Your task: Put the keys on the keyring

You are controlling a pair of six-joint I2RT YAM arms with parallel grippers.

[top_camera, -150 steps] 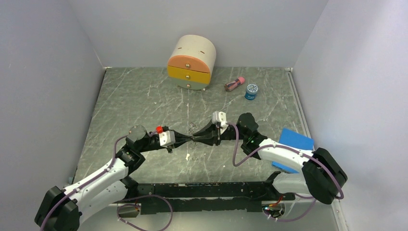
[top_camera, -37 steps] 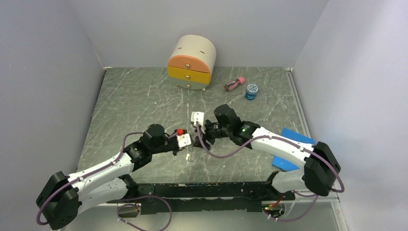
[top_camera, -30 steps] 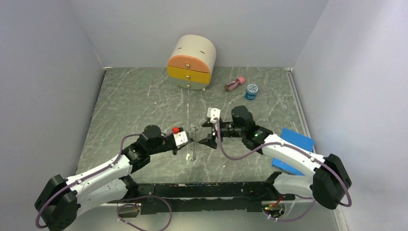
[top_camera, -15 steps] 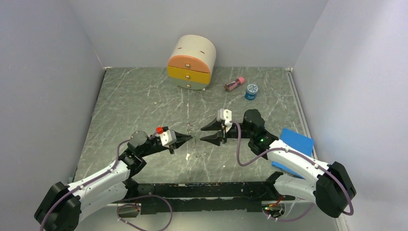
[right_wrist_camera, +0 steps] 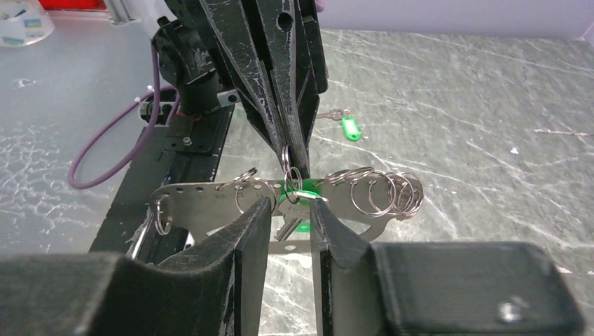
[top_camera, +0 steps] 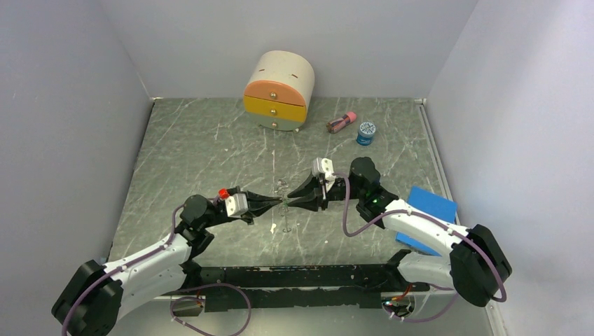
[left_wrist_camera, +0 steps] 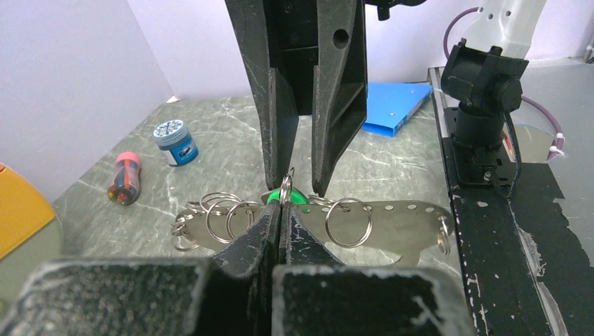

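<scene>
hands (top_camera: 286, 201) tip-to-tip mid-table (top_camera: 196, 150), margins open

Drawer unit (top_camera: 279, 91) at table (top_camera: 196, 147) rear; tube (top_camera: 341, 122) and jar (top_camera: 365, 133) right of it.

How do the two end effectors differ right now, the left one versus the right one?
The left end effector is shut, its tips pinching a thin silvery keyring; the right end effector has a gap between its fingers and straddles a green-headed key. The left one reaches in from the left, the right one from the right. Both are black, taper to points, and meet tip to tip over a flat metal plate strung with rings.
</scene>
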